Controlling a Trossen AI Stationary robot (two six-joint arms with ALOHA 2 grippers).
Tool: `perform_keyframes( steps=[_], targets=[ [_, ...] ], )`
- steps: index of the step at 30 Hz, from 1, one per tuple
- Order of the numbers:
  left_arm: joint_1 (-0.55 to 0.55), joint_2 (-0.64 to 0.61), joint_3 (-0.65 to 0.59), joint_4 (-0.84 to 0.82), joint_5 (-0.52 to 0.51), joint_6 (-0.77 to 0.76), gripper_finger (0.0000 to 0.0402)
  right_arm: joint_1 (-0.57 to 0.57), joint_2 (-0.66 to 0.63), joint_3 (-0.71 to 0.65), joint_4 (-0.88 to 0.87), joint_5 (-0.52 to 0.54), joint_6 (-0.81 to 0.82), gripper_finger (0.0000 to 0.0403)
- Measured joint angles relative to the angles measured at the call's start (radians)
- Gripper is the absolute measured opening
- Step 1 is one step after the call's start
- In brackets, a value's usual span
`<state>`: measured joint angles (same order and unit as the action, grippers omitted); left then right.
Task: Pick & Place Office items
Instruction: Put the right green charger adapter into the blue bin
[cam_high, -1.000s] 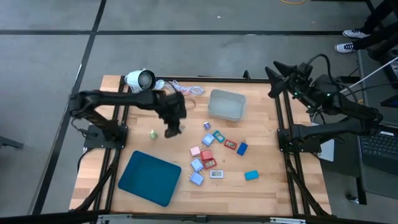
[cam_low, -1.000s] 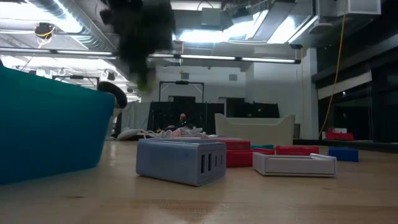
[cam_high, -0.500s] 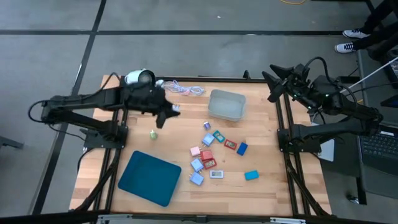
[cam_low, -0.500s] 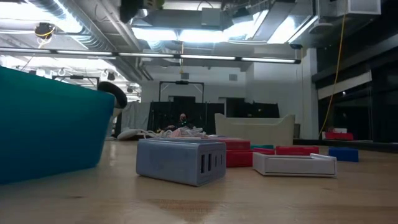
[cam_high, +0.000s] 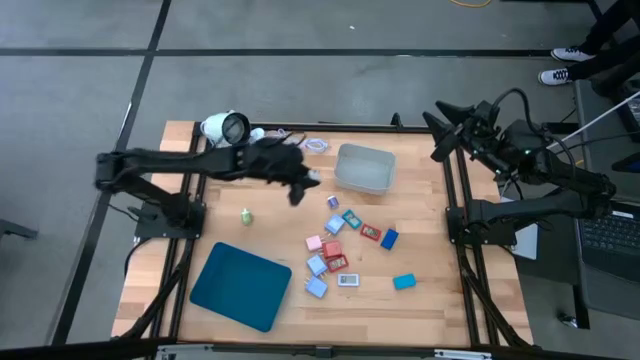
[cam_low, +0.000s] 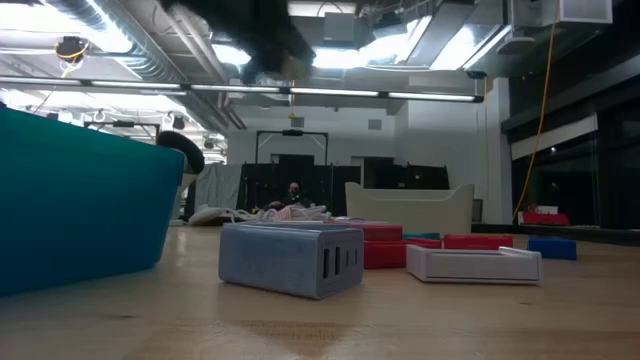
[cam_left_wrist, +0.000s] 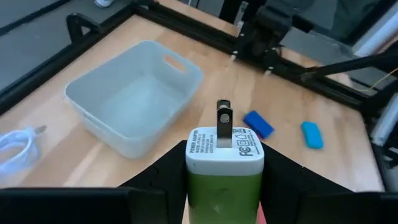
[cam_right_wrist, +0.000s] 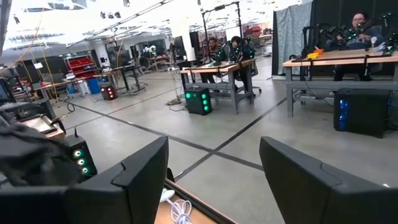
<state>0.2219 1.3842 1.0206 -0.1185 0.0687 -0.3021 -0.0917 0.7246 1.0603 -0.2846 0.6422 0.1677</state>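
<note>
My left gripper (cam_high: 300, 186) hangs above the table just left of the grey bin (cam_high: 363, 168), shut on a green charger block (cam_left_wrist: 224, 183) with a white end face and metal prongs. In the low view it is a dark blur at the top (cam_low: 268, 35). The other office items (cam_high: 340, 245), small blue, red, pink and white blocks, lie flat on the wood at the table's middle. A small green piece (cam_high: 246, 214) lies alone farther left. My right gripper (cam_right_wrist: 211, 180) is open and waits beyond the table's far right corner (cam_high: 440, 130). My left gripper pinches the green charger block by its two long sides (cam_left_wrist: 193, 186), one dark finger (cam_left_wrist: 155, 183) on each side. The white pronged end (cam_left_wrist: 224, 144) sticks out past the fingertips. The block is lifted clear of the table.
The dark teal tray (cam_high: 240, 285) lies at the near left. A white round device with a dark lens (cam_high: 224, 127) and a coiled cord (cam_high: 300, 143) sit at the far left edge. A blue piece (cam_high: 404, 282) lies apart at the near right. Bare wood shows along the near edge.
My left gripper has risen from low over the table's left middle, drawn back toward the far left, then swung right toward the grey bin. It has stayed shut. The pieces on the table have not moved.
</note>
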Motion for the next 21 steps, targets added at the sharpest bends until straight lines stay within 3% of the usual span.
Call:
perform_keyframes(
  steps=[4,8,14,18,21],
  targets=[
    [0.081,0.141,0.000,0.224,0.154,-0.021,0.0145,-0.005,0.000,0.000,0.002,-0.003,0.000,0.0257],
    [0.108,0.168,0.000,0.247,0.268,-0.062,0.0145,-0.005,0.000,0.000,0.002,-0.004,0.002,0.0257],
    [0.056,-0.006,0.001,-0.178,0.364,0.027,0.0145,-0.005,0.000,0.000,0.002,-0.007,0.002,0.0257],
    [-0.065,-0.116,0.001,-0.512,0.313,0.028,0.0145,-0.005,0.000,0.000,0.002,-0.014,-0.020,0.0257],
    [-0.197,-0.175,0.001,-0.651,0.244,-0.052,0.0145,-0.005,0.001,0.000,0.001,-0.015,-0.025,0.0257]
  ],
)
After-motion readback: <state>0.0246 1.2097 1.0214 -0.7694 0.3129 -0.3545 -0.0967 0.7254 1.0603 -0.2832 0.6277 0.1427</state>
